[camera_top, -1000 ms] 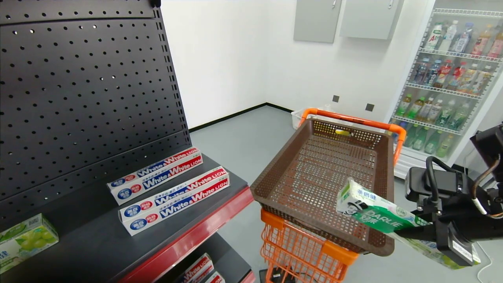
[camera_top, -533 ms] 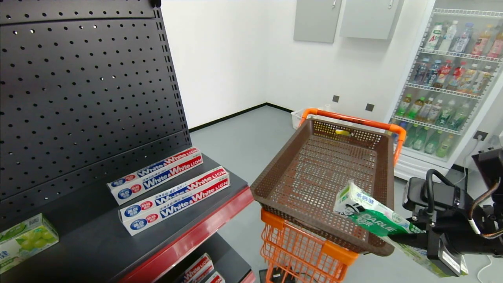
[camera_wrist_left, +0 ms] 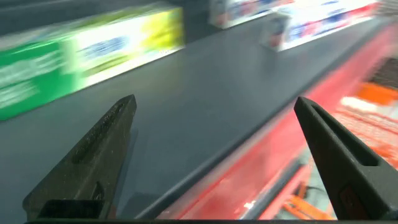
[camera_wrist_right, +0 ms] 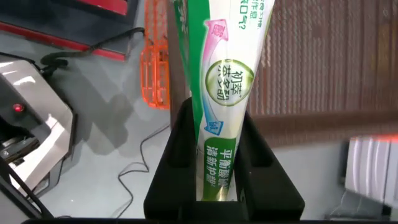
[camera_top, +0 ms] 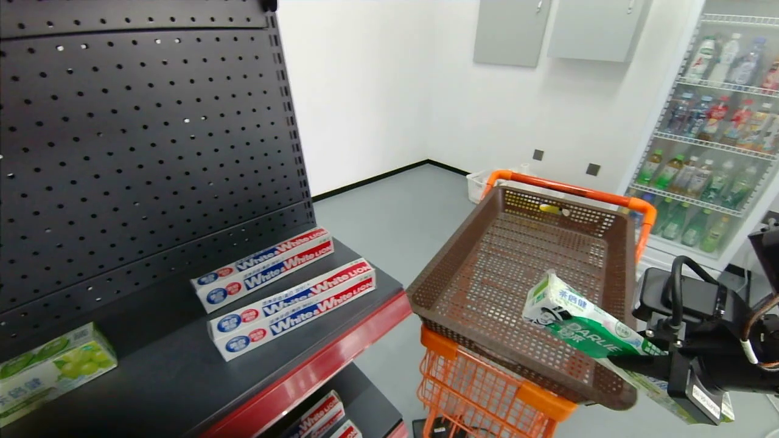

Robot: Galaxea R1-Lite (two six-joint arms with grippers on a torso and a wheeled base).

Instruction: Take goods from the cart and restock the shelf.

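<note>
Where the right arm sits low on the robot's right side, the right gripper (camera_top: 645, 365) is pinching one end of a long green and white toothpaste box (camera_top: 584, 331). In the right wrist view, the two black fingers (camera_wrist_right: 180, 134) press against the box's (camera_wrist_right: 224, 81) narrow sides and the box runs lengthwise out from between them. The box is tilted, with its free end raised and reaching over the near right corner of the brown basket (camera_top: 453, 240). This perforated basket sits on top of an orange wire cart (camera_top: 475, 389), with the orange handle (camera_top: 578, 188) at its far end.

In the left wrist view, the left gripper (camera_wrist_left: 214, 102) hangs just above the shelf board with its two dark fingers (camera_wrist_left: 93, 162) spread wide apart and nothing between them.

On the robot's left is the dark shelf (camera_top: 152, 377) with a red front edge (camera_top: 316, 365). A green toothpaste box (camera_top: 55, 371) lies at its near left. Farther along, two white toothpaste boxes (camera_top: 292, 309) lie side by side at an angle, the rear one (camera_top: 263, 269) close to the black pegboard (camera_top: 152, 152) that backs the shelf. More white boxes show on the shelf below (camera_top: 319, 417).

Beyond the cart is grey floor, a white wall with two grey cabinets (camera_top: 511, 30), and on the far right a glass-fronted fridge (camera_top: 718, 134) with rows of drink bottles.
</note>
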